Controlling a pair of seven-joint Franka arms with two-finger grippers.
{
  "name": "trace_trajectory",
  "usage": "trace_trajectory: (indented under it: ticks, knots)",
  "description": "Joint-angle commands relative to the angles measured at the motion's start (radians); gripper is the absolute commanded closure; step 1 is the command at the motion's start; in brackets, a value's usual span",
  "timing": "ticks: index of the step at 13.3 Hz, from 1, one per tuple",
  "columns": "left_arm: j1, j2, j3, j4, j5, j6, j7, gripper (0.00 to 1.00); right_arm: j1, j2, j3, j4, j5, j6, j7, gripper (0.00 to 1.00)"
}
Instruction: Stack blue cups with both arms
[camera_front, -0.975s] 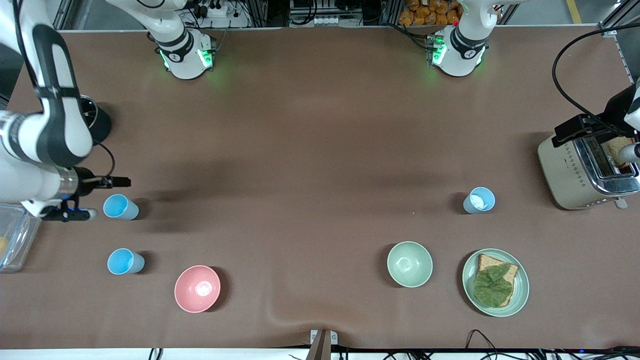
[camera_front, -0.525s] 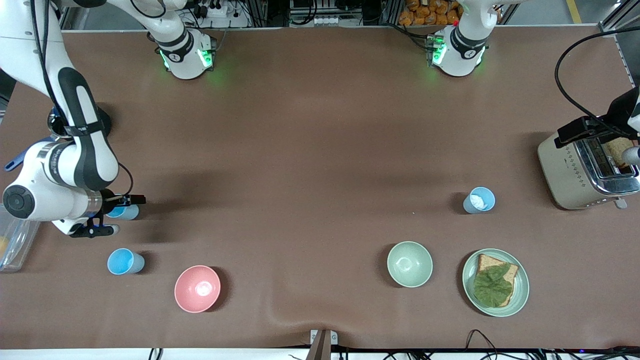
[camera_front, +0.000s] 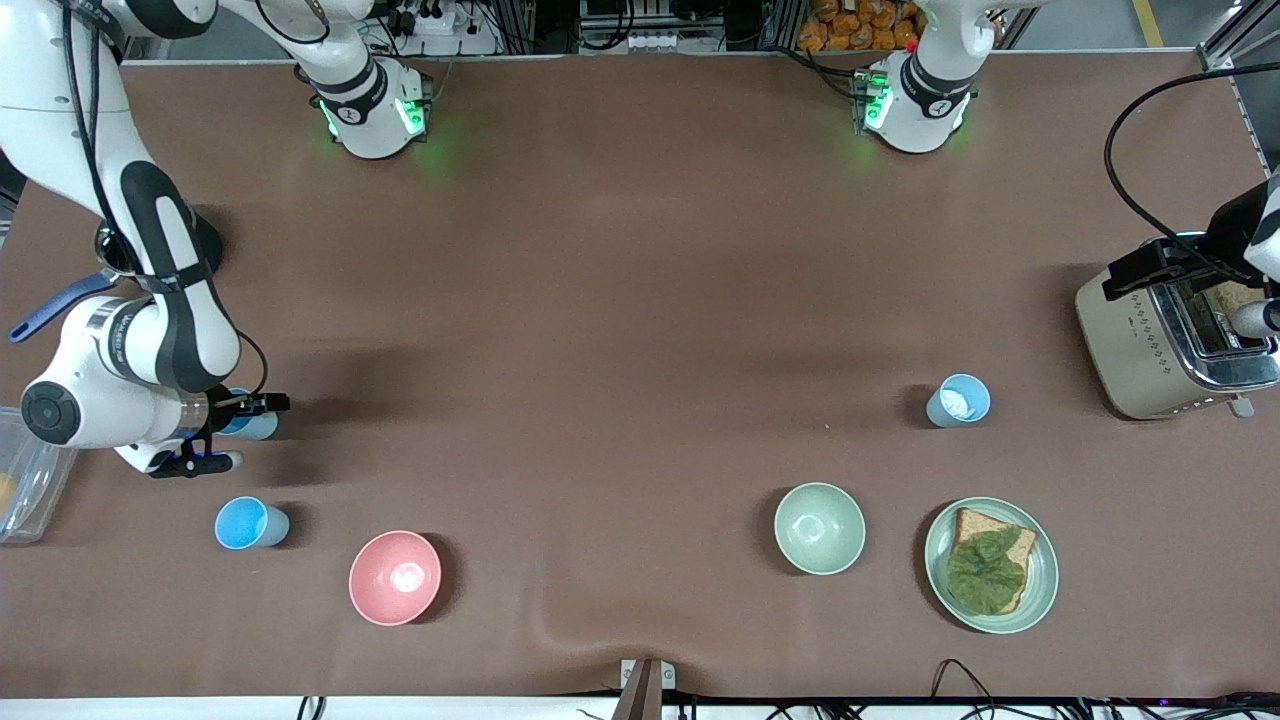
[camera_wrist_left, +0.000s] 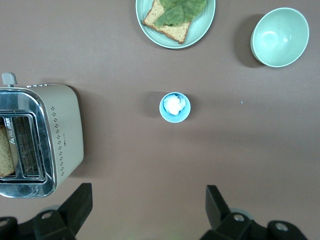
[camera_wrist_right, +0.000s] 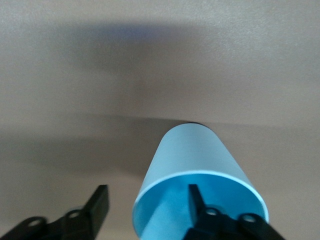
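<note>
My right gripper (camera_wrist_right: 145, 212) has dropped over the blue cup (camera_wrist_right: 200, 192), jaws straddling its wall; left gripper (camera_wrist_left: 145, 210) waits, jaws apart.

The brown table (camera_front: 640, 250) carries three blue cups (camera_front: 959, 400), two bowls (camera_front: 819, 527), a plate (camera_front: 1040, 590), a toaster (camera_front: 1140, 345).

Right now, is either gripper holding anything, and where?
Nothing yet. The right gripper straddles the rim of a blue cup, unclamped; the left gripper hangs open, empty.

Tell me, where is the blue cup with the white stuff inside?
The blue cup with white stuff stands on the table toward the left arm's end, between the toaster and the pale green bowl, farther from the front camera than the plate of bread.
</note>
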Motion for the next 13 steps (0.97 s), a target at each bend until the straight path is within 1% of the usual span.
trace_trajectory:
  ticks: [1,3,5,8,11,13]
  knots:
    - [0.004,0.025,-0.002,0.002,-0.022,-0.006,0.030,0.00,-0.020,0.007,0.012,0.021,0.002,-0.006,-0.026,1.00]
    - [0.007,0.056,-0.004,-0.001,-0.022,-0.004,0.032,0.00,-0.015,-0.001,0.012,0.021,0.002,-0.020,-0.026,1.00]
    - [0.009,0.096,-0.002,-0.007,-0.022,0.014,0.032,0.00,-0.009,-0.016,0.012,0.036,0.000,-0.084,-0.026,1.00]
    - [0.024,0.127,-0.001,-0.079,-0.015,0.114,0.032,0.00,-0.003,-0.032,0.013,0.117,-0.004,-0.207,-0.028,1.00]
    - [0.034,0.115,-0.002,-0.254,-0.014,0.343,0.036,0.00,0.029,-0.044,0.015,0.203,-0.018,-0.324,-0.025,1.00]
    - [0.038,0.114,-0.002,-0.379,-0.015,0.520,0.036,0.00,0.046,-0.067,0.016,0.230,-0.026,-0.368,-0.023,1.00]
